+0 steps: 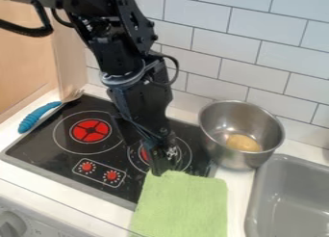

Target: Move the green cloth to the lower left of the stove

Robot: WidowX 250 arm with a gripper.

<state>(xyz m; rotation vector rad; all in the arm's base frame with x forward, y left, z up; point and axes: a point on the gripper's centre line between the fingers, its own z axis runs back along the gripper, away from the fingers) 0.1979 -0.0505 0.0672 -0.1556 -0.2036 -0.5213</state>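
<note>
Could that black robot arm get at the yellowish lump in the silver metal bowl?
Probably yes: the silver metal bowl is open on top, nothing covers the yellowish lump, and the black robot arm is close by.

One cloth (183, 204), one fork (40, 115), one bowl (239, 117)

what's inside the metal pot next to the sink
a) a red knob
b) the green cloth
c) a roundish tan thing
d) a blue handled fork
c, a roundish tan object lies in the bottom of the metal pot, while the green cloth is outside it, at the stove's edge.
</note>
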